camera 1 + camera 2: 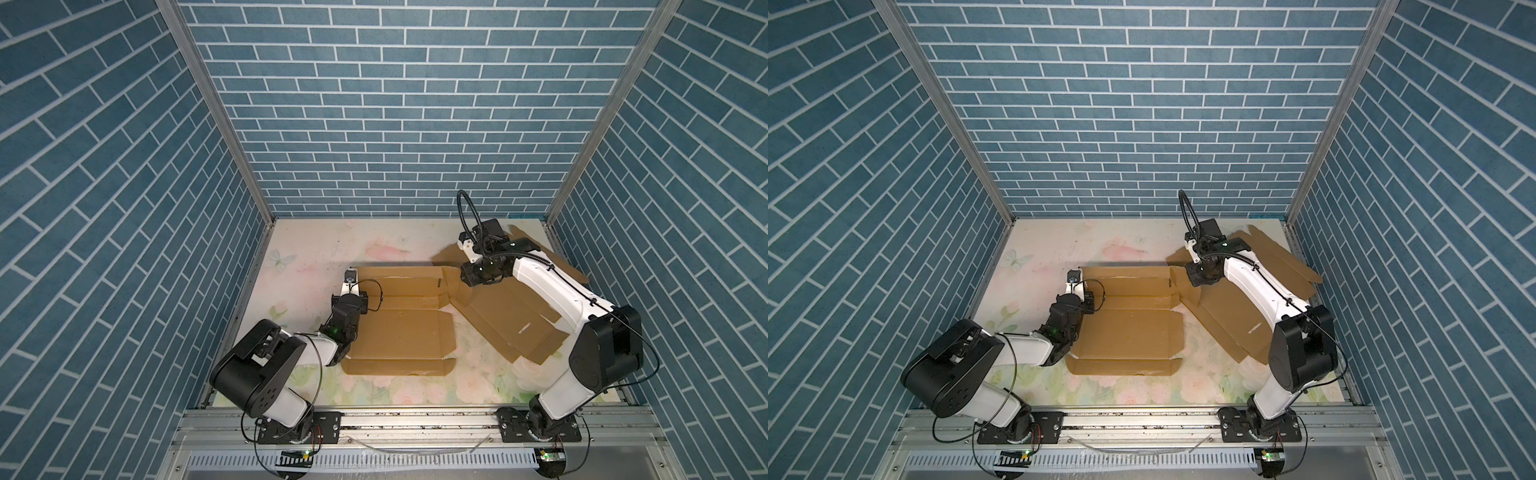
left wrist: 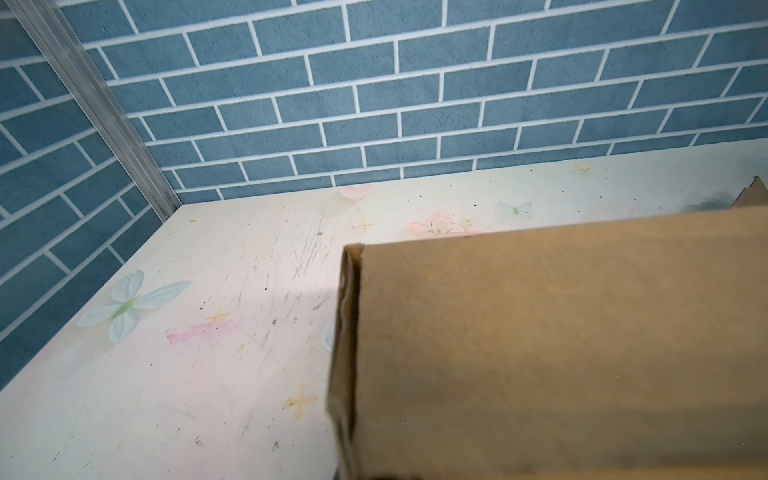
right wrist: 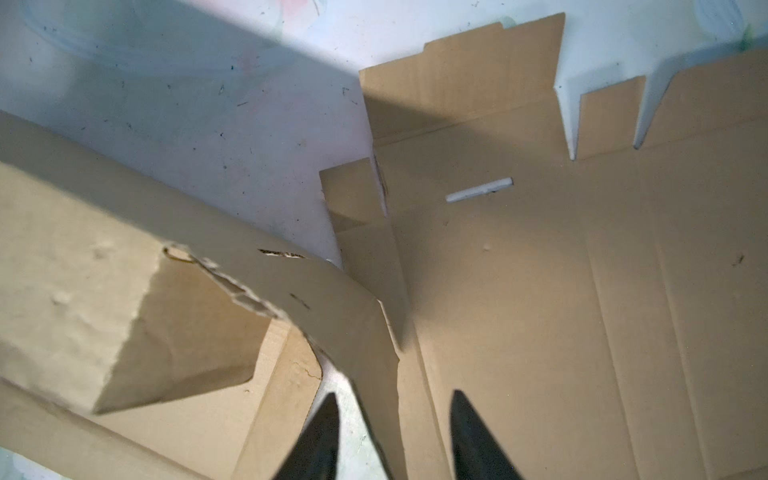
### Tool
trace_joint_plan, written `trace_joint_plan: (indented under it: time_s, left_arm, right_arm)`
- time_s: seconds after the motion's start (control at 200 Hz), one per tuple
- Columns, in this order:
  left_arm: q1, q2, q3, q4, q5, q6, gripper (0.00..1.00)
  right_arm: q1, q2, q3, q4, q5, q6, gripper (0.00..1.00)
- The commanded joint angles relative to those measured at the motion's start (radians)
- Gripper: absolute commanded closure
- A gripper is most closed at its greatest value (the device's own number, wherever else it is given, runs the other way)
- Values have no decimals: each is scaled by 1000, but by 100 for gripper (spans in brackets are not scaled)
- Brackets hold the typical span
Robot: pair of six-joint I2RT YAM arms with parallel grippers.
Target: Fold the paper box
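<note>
My left gripper (image 1: 350,277) was pinched shut at the box's (image 1: 399,328) raised edge. My right gripper (image 3: 394,395) stood parted, a flap's (image 3: 353,324) edge between its fingers, another cardboard sheet beyond.

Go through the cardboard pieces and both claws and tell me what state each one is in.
paper box: partly folded, far side raised, base lying flat.
second cardboard sheet: unfolded, lying flat.
left claw: shut, at the paper box's far left corner; any grip is hidden.
right claw: open, astride the paper box's bent end flap.
</note>
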Motion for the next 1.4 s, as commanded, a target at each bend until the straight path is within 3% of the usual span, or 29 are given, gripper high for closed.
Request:
trace_joint_plan:
  time_s: [0.0, 0.15, 0.27, 0.71, 0.955, 1.235, 1.395]
  left_arm:
    - [-10, -3, 16, -101, 5, 9, 100]
    - [-10, -8, 20, -107, 0, 6, 100]
    - [-11, -8, 20, -105, 0, 6, 100]
    - [-11, 1, 7, -69, 7, 36, 100]
    - [-9, -6, 23, -112, -19, 7, 100]
    - [-4, -56, 42, -211, -44, -53, 81]
    - [-4, -137, 25, -291, -69, -89, 63]
  right_arm:
    - [5, 1, -41, 12, -23, -52, 76]
    - [16, -46, -83, 42, -85, -39, 94]
    - [31, -72, -98, 41, -116, -24, 100]
    - [39, -134, -101, 60, -281, 140, 100]
    - [43, -132, -100, 69, -227, 181, 100]
    - [43, -134, -175, 112, -125, 169, 100]
    - [43, -150, -222, 163, -91, 202, 100]
